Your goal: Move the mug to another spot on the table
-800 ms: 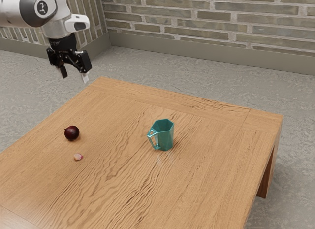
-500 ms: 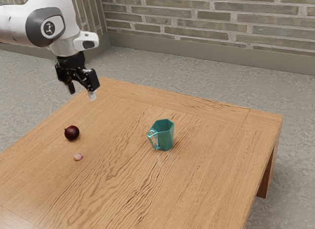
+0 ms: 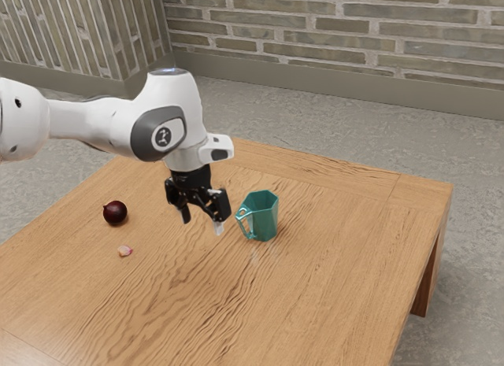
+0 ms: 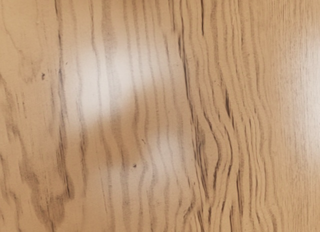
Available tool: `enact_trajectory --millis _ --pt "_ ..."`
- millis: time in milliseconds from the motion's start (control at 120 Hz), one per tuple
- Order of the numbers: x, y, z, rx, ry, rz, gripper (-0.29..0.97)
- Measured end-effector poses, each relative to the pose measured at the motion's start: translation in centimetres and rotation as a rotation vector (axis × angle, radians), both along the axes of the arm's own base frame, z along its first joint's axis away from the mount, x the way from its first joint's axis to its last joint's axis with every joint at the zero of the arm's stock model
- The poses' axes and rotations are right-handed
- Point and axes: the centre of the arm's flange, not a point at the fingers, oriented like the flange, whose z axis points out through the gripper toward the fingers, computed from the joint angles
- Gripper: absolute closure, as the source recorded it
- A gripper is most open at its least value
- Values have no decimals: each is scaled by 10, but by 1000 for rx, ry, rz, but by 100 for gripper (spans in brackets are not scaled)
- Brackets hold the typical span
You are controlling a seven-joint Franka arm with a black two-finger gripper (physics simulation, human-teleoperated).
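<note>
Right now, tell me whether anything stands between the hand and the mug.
Nothing visible does. The open hand hangs just to the exterior view's left of the mug, on its handle side, with bare table between them. The red onion and a small pale piece lie farther left, out of the way.

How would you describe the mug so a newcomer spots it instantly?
Start at the wooden table in front of the brick wall. Near its middle, beside the arm's black fingers, stands the mug. It is teal, angular-sided and handled, unlike the round dark-red onion and small pinkish piece toward the exterior view's left.
</note>
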Motion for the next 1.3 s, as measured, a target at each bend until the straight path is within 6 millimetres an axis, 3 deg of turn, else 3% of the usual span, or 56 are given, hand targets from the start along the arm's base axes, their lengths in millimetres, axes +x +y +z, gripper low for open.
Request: enact_trajectory --millis 192,442,733,975,1300 --pt "5 -4 -63 1 -2 34 2" --pt "31 -1 -99 19 -153 40 2" --pt "47 -3 -99 15 -293 -7 12" --pt "53 -6 -112 15 -329 -61 26" --pt "63 -8 -114 13 -398 -101 41"
